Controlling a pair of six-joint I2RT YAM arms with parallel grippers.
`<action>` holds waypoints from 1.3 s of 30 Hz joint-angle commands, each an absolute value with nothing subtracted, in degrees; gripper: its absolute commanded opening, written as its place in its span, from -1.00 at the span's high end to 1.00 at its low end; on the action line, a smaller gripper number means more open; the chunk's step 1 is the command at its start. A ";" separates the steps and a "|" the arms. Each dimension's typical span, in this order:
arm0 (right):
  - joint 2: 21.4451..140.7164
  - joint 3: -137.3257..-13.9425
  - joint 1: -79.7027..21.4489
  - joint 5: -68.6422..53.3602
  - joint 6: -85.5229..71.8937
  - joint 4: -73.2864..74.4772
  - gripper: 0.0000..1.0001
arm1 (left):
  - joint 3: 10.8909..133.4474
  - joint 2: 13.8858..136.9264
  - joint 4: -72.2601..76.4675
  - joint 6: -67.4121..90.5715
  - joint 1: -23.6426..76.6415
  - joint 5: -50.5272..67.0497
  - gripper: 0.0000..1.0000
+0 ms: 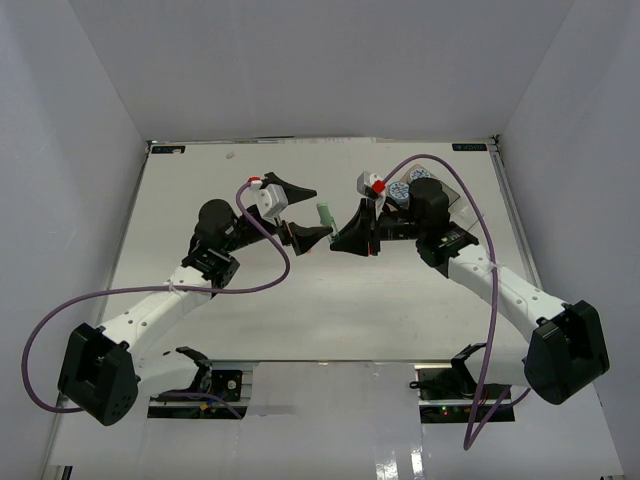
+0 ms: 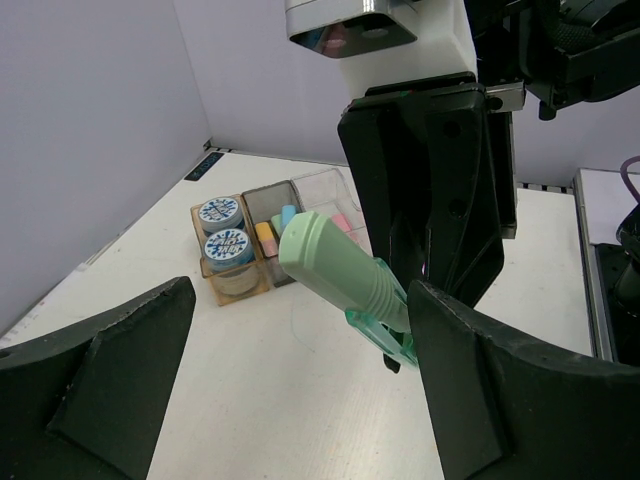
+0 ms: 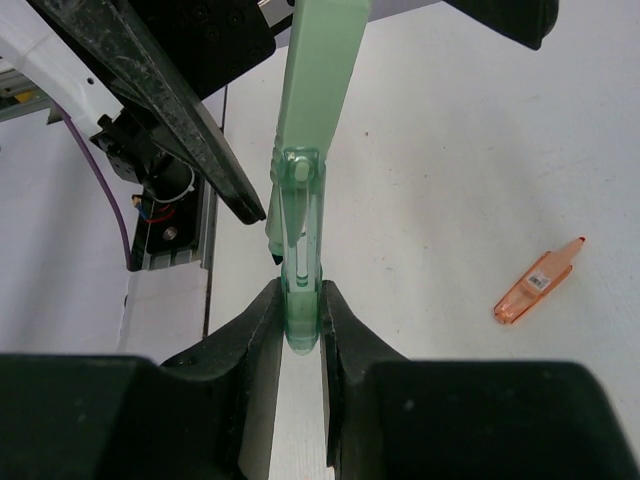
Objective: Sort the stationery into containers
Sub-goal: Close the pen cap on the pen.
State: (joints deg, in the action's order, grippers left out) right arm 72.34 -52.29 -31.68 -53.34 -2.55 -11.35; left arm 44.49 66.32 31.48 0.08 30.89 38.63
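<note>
A pale green pen-like piece point(image 3: 318, 100) with a clear green cap is held off the table, and my right gripper point(image 3: 300, 330) is shut on its cap end. My left gripper point(image 2: 300, 390) is open, one finger on either side of the green piece point(image 2: 335, 265) without touching it. From above, both grippers meet at mid-table around the green piece point(image 1: 325, 215). The containers point(image 2: 285, 190) stand behind. Two blue-and-white rolls point(image 2: 222, 215) fill the amber tray, and pastel pieces point(image 2: 265, 236) lie in the grey one. A small orange piece point(image 3: 538, 282) lies loose on the table.
White walls close in the table on three sides. In the top view my right arm point(image 1: 432, 210) covers most of the containers point(image 1: 458, 195) at the back right. Purple cables point(image 1: 270, 262) loop over both arms.
</note>
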 commanded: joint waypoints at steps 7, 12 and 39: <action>72.86 -54.49 -31.82 -55.02 -3.08 -16.79 0.85 | 45.79 66.88 31.03 0.35 31.55 39.29 -0.96; 72.86 -54.32 -31.90 -55.28 -3.25 -17.58 0.85 | 45.88 67.23 31.11 -0.78 31.64 39.02 -0.96; 75.41 -53.00 -31.82 -57.39 1.39 -19.26 0.85 | 54.91 63.81 18.83 3.87 31.20 37.44 -0.92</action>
State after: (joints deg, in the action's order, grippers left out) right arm 75.35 -52.29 -31.68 -55.59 -1.76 -17.74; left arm 50.41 65.60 24.49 2.87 31.40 39.09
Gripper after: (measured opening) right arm 0.229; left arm 0.966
